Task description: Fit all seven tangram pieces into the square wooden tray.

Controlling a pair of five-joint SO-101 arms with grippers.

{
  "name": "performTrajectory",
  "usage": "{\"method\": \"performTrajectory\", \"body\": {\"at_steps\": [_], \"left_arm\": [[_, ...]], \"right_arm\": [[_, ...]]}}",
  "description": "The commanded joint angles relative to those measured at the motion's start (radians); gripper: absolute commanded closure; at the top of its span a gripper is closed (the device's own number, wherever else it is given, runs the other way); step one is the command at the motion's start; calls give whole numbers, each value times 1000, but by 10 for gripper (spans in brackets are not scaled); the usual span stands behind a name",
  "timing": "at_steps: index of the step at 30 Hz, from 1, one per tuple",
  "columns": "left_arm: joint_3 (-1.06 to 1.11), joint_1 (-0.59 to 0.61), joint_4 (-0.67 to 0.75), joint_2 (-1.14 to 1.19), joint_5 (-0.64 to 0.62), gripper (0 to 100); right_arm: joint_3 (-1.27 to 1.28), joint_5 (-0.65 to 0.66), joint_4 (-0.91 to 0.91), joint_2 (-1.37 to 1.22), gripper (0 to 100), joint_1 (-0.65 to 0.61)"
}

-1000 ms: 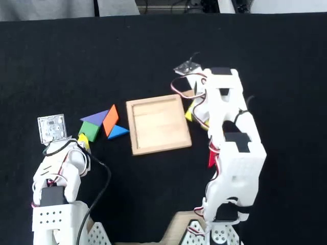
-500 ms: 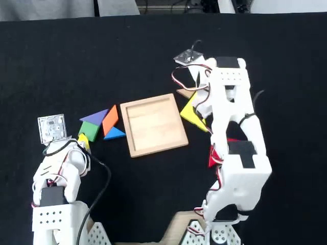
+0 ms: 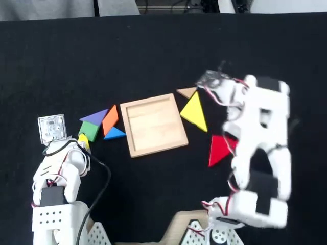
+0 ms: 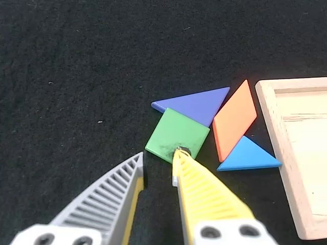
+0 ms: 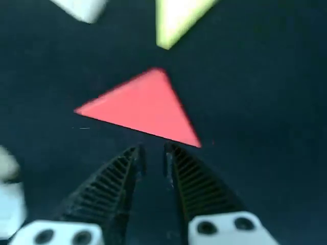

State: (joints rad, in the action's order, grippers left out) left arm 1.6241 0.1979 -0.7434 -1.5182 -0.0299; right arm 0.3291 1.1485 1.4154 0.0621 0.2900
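Right gripper (image 5: 152, 153), barely parted, hung by the red triangle (image 5: 140, 107); left gripper (image 4: 158, 161), partly open, had one fingertip (image 4: 185, 166) at the green square (image 4: 179, 132).

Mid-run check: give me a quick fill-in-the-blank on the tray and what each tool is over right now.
1. The tray is ____ of pieces.
2. The left tool hangs over the ____ square.
3. The right tool points at the ____ triangle.
Missing words: empty; green; red.
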Motion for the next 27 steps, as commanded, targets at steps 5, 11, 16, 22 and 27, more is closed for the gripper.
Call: {"method": "performTrajectory", "body": {"at_steps": [5,11,16,22,27], "left_arm": [[-7,-13,23,-11,-11,892],[-7,-13,23,-11,-11,892],[-5,-13,23,-11,-11,893],[-5,-13,21,-11,-11,893],[-5,-13,21,-11,-11,893]], "right_arm": [[294,98,-239,122,956,110],[443,304,-129,125,988,35],[443,209,-315,119,987,87],[392,204,-345,-7,987,95],[306,118,-342,-128,987,71]]}}
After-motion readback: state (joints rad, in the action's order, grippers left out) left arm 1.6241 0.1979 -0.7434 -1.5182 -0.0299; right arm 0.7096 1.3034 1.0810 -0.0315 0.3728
